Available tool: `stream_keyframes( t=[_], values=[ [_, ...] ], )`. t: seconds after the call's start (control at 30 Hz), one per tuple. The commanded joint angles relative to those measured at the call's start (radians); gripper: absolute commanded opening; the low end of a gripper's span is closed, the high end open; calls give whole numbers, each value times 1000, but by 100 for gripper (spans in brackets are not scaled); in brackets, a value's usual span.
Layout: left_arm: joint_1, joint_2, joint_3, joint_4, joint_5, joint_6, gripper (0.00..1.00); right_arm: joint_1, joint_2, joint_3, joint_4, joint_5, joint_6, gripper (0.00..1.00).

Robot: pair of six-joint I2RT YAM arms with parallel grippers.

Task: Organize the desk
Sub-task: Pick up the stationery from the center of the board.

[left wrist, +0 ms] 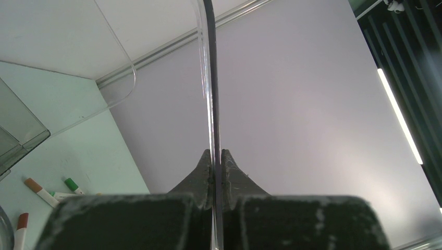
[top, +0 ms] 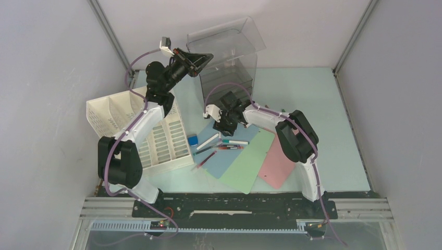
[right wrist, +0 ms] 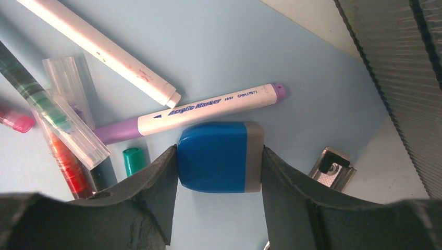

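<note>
The desk (top: 312,104) is seen in the top view as a pale mint-green surface filling the middle of the frame, walled in grey, with a black rail along its lower edge. A white slotted file rack (top: 140,133) is laid on it at centre left, and a clear drawer box (top: 229,49) is stood at upper centre. Below the centre three overlapping sheets are fanned out: a blue sheet (top: 229,153), a green sheet (top: 249,162) and a pink sheet (top: 276,165). A scatter of pens (top: 221,147) is spread over the upper left part of the blue sheet, and a small blue object (top: 192,139) is seen just beside the rack.

The left gripper (left wrist: 216,156) is raised to the upper left edge of the clear drawer box. In the left wrist view its fingers are pressed together on a thin clear wall of the box, which runs up through the middle of the frame.

The right gripper (right wrist: 219,151) is lowered over the blue sheet. In the right wrist view a blue block with a grey end (right wrist: 213,166) is clamped between its narrow-set fingers, both sides being touched. Whether the block is lifted off the sheet cannot be told. Just above it a purple-capped acrylic marker (right wrist: 208,110) is laid slantwise. A white pen (right wrist: 99,49) is seen at upper left, with a red pen (right wrist: 65,161) and a green cap (right wrist: 133,160) at lower left. A small metal clip (right wrist: 333,167) is seen at lower right, by the sheet's edge
</note>
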Motion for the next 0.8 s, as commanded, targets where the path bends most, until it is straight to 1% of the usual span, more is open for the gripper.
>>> stream_keyframes(
  t=[0.0, 0.13, 0.4, 0.5, 0.77],
  values=[
    [11, -23, 22, 108, 4, -5, 0, 6, -36, -8, -3, 8, 17, 40],
    [10, -23, 22, 109, 3, -6, 0, 11, -83, -31, 11, 2, 16, 30],
    [10, -23, 20, 117, 0, -12, 0, 19, -180, -72, 10, -4, 5, 14],
    [10, -25, 20, 122, -2, -14, 0, 24, -218, -86, 14, 6, -8, 10],
    [10, -26, 39, 130, -8, -24, 0, 43, -338, -94, 12, 67, -57, 7]
  ],
)
